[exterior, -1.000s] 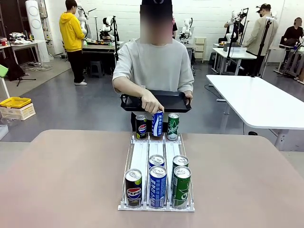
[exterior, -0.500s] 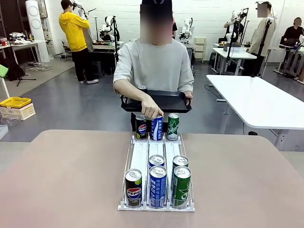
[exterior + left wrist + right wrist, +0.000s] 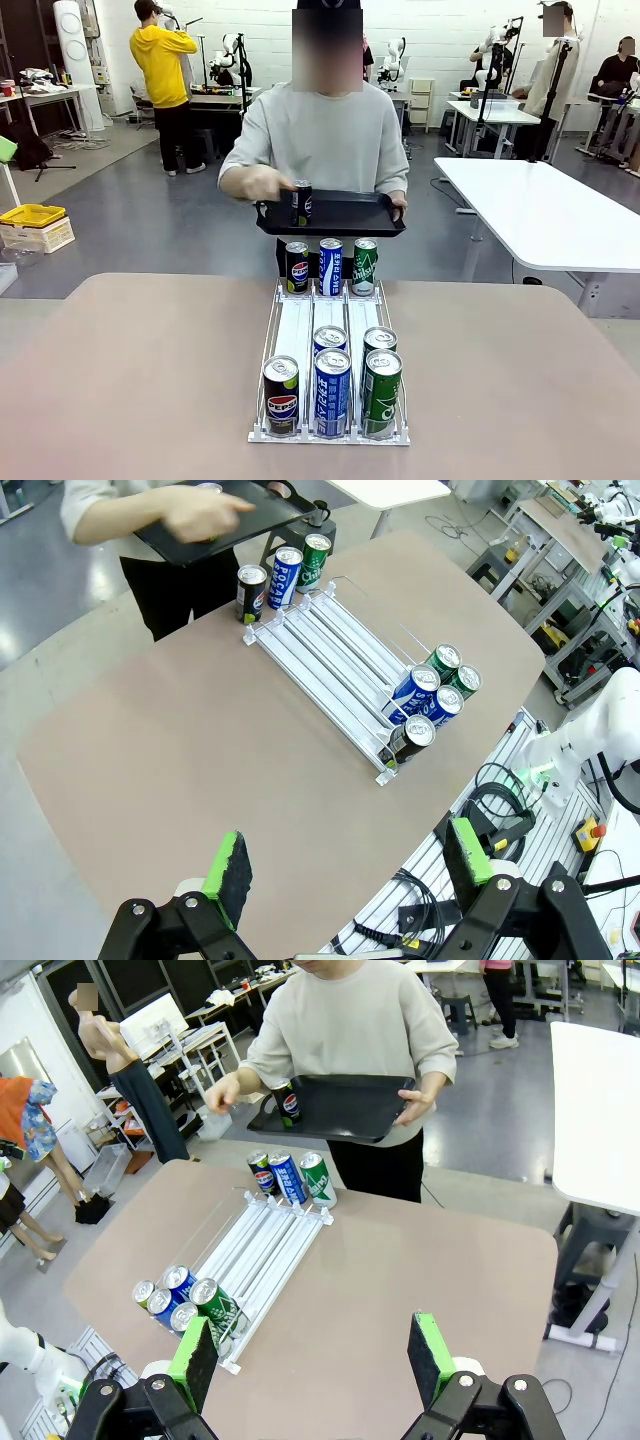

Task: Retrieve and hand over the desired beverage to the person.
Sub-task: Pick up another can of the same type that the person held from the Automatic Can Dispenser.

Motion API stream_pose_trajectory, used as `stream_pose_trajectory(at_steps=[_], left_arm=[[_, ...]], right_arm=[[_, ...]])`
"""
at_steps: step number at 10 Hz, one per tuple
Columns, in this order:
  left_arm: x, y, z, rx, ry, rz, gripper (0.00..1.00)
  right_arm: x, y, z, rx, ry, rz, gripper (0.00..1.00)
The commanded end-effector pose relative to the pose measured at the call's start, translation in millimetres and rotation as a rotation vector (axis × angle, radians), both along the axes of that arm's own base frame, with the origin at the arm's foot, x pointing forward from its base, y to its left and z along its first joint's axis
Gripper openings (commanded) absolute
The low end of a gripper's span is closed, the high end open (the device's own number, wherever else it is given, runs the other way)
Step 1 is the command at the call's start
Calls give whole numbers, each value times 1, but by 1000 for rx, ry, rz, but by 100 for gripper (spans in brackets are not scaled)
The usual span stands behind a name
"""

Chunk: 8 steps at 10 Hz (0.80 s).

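A clear white rack [image 3: 296, 330] lies on the brown table [image 3: 130, 380]. At its near end stand a black Pepsi can [image 3: 281, 396], two blue cans [image 3: 332, 392] and two green cans [image 3: 381, 392]. At its far end stand a black can [image 3: 297, 267], a blue can [image 3: 331, 266] and a green can [image 3: 365, 266]. The person [image 3: 325, 135] in grey holds a black tray [image 3: 350, 213] with a black can [image 3: 301, 203] upright on it; one hand [image 3: 268, 185] hovers beside that can. Which can is the desired beverage I cannot tell. My left gripper [image 3: 348, 858] and right gripper [image 3: 314, 1348] hang open and empty, high above the table.
A white table [image 3: 540, 210] stands at the right behind the brown one. A yellow crate [image 3: 32, 215] sits on the floor at far left. Other people work at benches in the background. Bare tabletop lies on both sides of the rack [image 3: 262, 1245].
The person's hand let go of the blue can at the rack's far end and rose to the tray, where a black can now stands. Both grippers stay open.
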State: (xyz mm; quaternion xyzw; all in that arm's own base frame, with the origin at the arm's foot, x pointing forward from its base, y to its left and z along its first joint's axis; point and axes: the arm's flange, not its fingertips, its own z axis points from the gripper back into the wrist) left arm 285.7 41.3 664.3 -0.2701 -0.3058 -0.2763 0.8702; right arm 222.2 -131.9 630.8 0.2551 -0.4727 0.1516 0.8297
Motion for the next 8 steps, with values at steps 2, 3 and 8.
stream_pose_trajectory(at_steps=[2, 3, 8], left_arm=[[0, 0, 0, 0, 0, 0, 100], [5, -9, 2, 9, 36, 3, 100], [30, -162, 18, 292, 258, -82, 100]], right_arm=[[2, 1, -2, 11, -11, 20, 100], [2, 1, -2, 11, -11, 20, 100], [2, 1, -2, 11, -11, 20, 100]])
